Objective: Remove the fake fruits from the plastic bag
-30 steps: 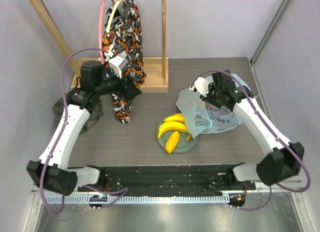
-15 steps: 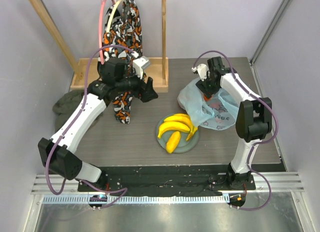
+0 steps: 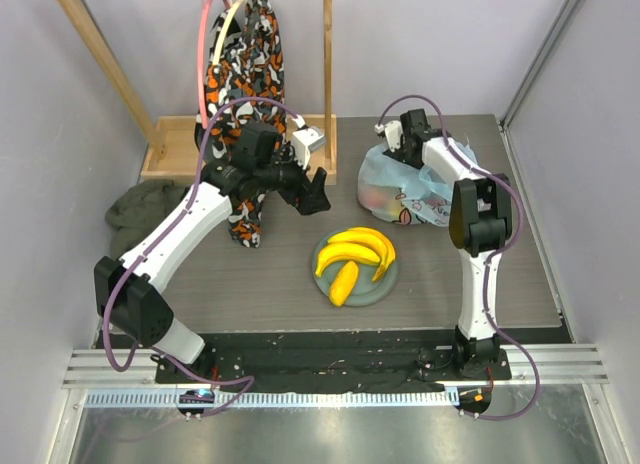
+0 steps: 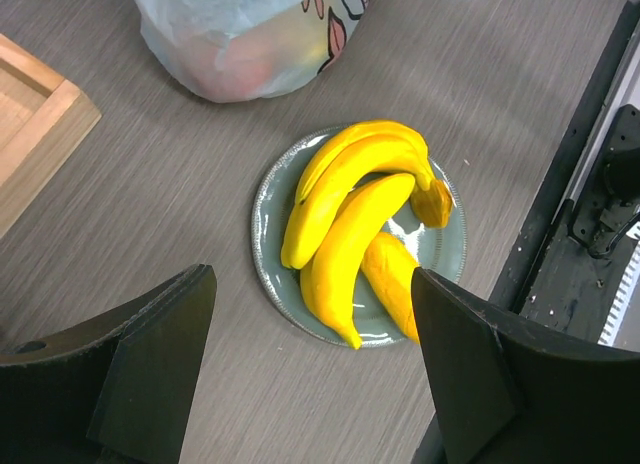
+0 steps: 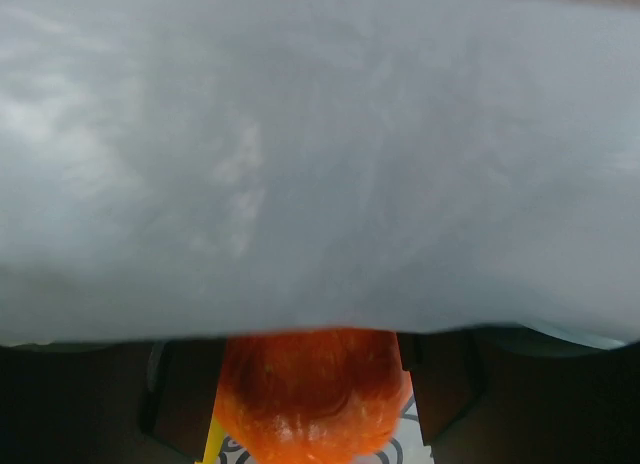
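The right gripper is buried at the far side of the bag, which lies just beyond the plate. Its fingers look pressed against either side of a small orange fruit, with blue plastic draped right across the wrist view.

The left gripper hangs high over the table, behind and left of the plate, with its fingers wide apart and nothing between them. So nothing pins the bag down.

If the right arm pulls away, the film may come with it. That could drag the bag toward the plate or tip the remaining fruits out. The fruit is also glossy and could squirt free from a poor pinch.

**Count:**
- One bag and one plate.
- One banana bunch on the plate.
- One single long fruit on the plate.
- One reddish fruit showing through the plastic.
- One yellow-green fruit showing through the plastic.
- One orange fruit in the grip.
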Available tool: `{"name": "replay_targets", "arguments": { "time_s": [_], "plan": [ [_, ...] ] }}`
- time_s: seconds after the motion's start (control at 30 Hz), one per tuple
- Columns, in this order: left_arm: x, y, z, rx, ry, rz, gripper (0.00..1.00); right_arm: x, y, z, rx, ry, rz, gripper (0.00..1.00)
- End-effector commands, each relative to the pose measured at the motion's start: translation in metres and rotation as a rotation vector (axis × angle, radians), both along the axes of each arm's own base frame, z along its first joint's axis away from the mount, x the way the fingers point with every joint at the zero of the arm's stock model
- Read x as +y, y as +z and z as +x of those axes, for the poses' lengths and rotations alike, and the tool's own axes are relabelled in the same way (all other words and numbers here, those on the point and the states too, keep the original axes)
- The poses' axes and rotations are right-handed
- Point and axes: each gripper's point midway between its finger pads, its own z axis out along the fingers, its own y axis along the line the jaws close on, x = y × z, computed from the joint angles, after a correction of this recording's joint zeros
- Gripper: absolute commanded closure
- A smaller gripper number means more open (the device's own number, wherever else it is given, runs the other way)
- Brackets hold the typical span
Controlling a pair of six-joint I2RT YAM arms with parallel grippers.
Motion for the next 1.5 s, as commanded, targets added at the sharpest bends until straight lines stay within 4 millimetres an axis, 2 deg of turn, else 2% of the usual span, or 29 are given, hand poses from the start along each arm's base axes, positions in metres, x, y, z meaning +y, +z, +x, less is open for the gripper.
{"name": "replay_targets", "arguments": {
  "time_s": [0.0, 0.03, 0.07, 0.17, 0.2, 0.3, 0.33, 0.4, 0.43, 0.47, 0.53, 0.63, 0.7, 0.8, 0.9, 0.93, 1.03, 1.07, 1.23, 1.47],
  "plan": [
    [-0.001, 0.016, 0.005, -0.059, -0.001, -0.003, 0.16, -0.011, 0.009, 0.007, -0.029, -0.047, -0.062, 0.31],
    [-0.001, 0.015, 0.005, -0.061, -0.002, 0.000, 0.16, -0.013, 0.009, 0.005, -0.028, -0.049, -0.072, 0.32],
    [0.000, 0.016, 0.006, -0.066, 0.000, -0.001, 0.16, -0.016, 0.009, 0.003, -0.023, -0.048, -0.077, 0.42],
    [0.000, 0.018, 0.006, -0.073, -0.001, -0.003, 0.16, -0.017, 0.026, -0.003, -0.046, -0.012, -0.093, 0.57],
    [0.000, 0.019, 0.006, -0.077, 0.001, -0.005, 0.16, -0.019, 0.043, -0.005, -0.080, -0.010, -0.092, 0.62],
    [0.000, 0.024, 0.006, -0.091, 0.000, -0.017, 0.16, -0.022, 0.063, -0.016, -0.107, 0.025, -0.110, 0.68],
    [-0.001, 0.025, 0.005, -0.098, -0.002, -0.021, 0.16, -0.023, 0.086, -0.023, -0.142, 0.032, -0.106, 0.68],
    [0.000, 0.030, 0.004, -0.114, 0.000, -0.030, 0.16, -0.027, 0.093, -0.039, -0.136, 0.054, -0.122, 0.71],
    [0.001, 0.029, 0.004, -0.114, 0.000, -0.030, 0.16, -0.026, 0.110, -0.047, -0.164, 0.066, -0.111, 0.71],
    [0.001, 0.032, 0.002, -0.119, -0.001, -0.034, 0.16, -0.028, 0.105, -0.058, -0.142, 0.095, -0.119, 0.70],
    [0.002, 0.033, 0.001, -0.121, 0.000, -0.038, 0.16, -0.032, 0.096, -0.078, -0.108, 0.108, -0.135, 0.61],
    [0.003, 0.038, -0.003, -0.131, -0.002, -0.048, 0.16, -0.044, 0.075, -0.092, -0.049, 0.076, -0.180, 0.52],
    [0.004, 0.038, -0.005, -0.129, -0.001, -0.050, 0.16, -0.048, 0.061, -0.095, -0.013, 0.051, -0.186, 0.51],
    [0.007, 0.038, -0.008, -0.131, 0.002, -0.049, 0.16, -0.053, 0.050, -0.089, 0.008, 0.018, -0.174, 0.50],
    [0.008, 0.037, -0.009, -0.133, 0.004, -0.043, 0.16, -0.063, 0.050, -0.071, -0.011, -0.011, -0.209, 0.48],
    [0.009, 0.037, -0.009, -0.136, 0.005, -0.039, 0.16, -0.065, 0.056, -0.063, -0.032, -0.016, -0.209, 0.47],
    [0.010, 0.034, -0.008, -0.134, 0.009, -0.028, 0.16, -0.075, 0.053, -0.048, -0.037, -0.037, -0.224, 0.40],
    [0.011, 0.031, -0.008, -0.130, 0.010, -0.022, 0.16, -0.077, 0.050, -0.047, -0.029, -0.035, -0.231, 0.37],
    [0.009, 0.029, -0.005, -0.119, 0.011, -0.016, 0.16, -0.088, 0.025, -0.054, 0.042, 0.022, -0.306, 0.32],
    [0.008, 0.025, -0.001, -0.115, 0.014, -0.010, 0.16, -0.109, 0.033, -0.052, 0.009, 0.015, -0.412, 0.31]
  ]
}}
